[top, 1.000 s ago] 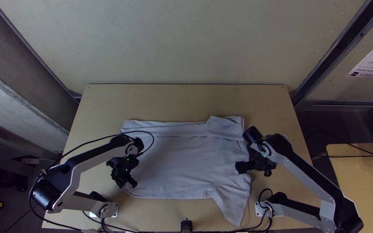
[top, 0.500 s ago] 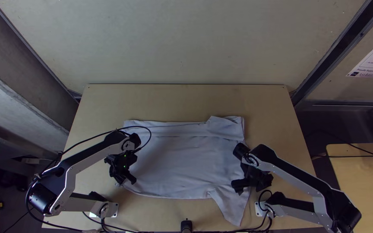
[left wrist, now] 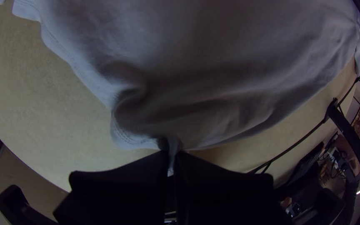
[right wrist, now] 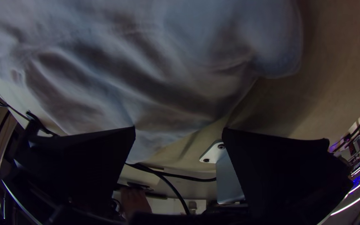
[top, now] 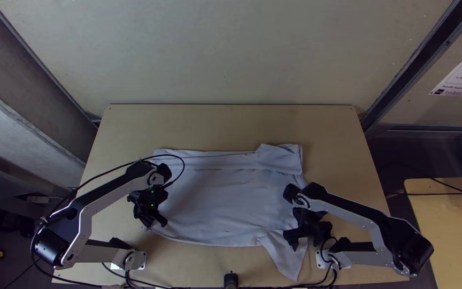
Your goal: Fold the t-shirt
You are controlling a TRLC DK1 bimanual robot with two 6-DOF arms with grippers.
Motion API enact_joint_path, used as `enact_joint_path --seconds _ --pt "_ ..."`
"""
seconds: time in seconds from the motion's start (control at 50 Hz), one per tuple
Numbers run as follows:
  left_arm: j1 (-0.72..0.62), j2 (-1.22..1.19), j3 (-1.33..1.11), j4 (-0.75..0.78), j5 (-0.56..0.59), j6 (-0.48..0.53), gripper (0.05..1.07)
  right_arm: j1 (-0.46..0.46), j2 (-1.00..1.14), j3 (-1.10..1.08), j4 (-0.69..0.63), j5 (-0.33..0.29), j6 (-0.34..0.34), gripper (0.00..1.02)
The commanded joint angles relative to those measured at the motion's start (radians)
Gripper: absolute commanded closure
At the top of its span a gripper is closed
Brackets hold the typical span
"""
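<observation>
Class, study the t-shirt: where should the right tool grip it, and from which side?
Probably near the tip of the flap at the near right of the t-shirt, pinched from above. The flap lies on the table, tapering towards its near edge; the right tool is open. The left tool pinches the near left corner.

The left arm [top: 112, 200] and right arm [top: 355, 218] pair silver-grey links with black strips and rounded black joints. A thin black cable [top: 183, 167] loops over the left one. Tiny green lights [top: 152, 205] dot its black wrist; the fingers [right wrist: 267, 166] are broad, flat and black.
</observation>
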Motion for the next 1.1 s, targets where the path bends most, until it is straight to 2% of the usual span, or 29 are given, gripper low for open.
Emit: enact_joint_path --seconds 0.0,0.06,0.1,0.14,0.2,0.22,0.4,0.72,0.86,0.98,1.08 --pt "0.012 -0.019 0.014 -0.017 0.004 0.019 1.04 0.027 0.027 -0.036 0.031 -0.007 -0.006 0.15" --pt "0.016 -0.019 0.014 -0.015 0.005 0.025 1.04 0.037 0.026 -0.039 0.043 -0.007 -0.006 0.21" --pt "0.018 -0.019 0.014 -0.015 0.005 0.025 1.04 0.042 0.027 -0.039 0.052 0.002 -0.006 0.33" --pt "0.02 -0.019 0.014 -0.015 0.005 0.026 1.04 0.057 0.021 -0.037 0.078 0.024 -0.006 0.51" --pt "0.023 -0.019 0.014 -0.015 0.005 0.028 1.04 0.068 0.0 -0.032 0.146 0.067 0.0 0.95" --pt "0.024 -0.019 0.014 -0.014 0.005 0.029 1.04 0.074 -0.008 -0.031 0.159 0.076 0.006 1.0" --pt "0.038 -0.021 0.023 -0.015 0.005 0.029 1.04 0.091 -0.02 0.017 0.098 0.077 0.015 0.99" --pt "0.081 -0.036 0.075 -0.011 0.011 0.023 1.04 0.039 -0.14 0.138 -0.02 0.082 0.012 0.99" --pt "0.102 -0.082 0.103 0.018 0.017 0.026 1.04 0.008 -0.19 0.191 -0.057 0.122 0.012 0.99" --pt "0.133 -0.098 0.126 0.02 0.024 0.036 1.04 -0.047 -0.213 0.216 -0.091 0.16 -0.022 0.99" --pt "0.155 -0.105 0.133 0.02 0.024 0.045 1.04 -0.154 -0.229 0.236 -0.121 0.197 -0.103 0.99"
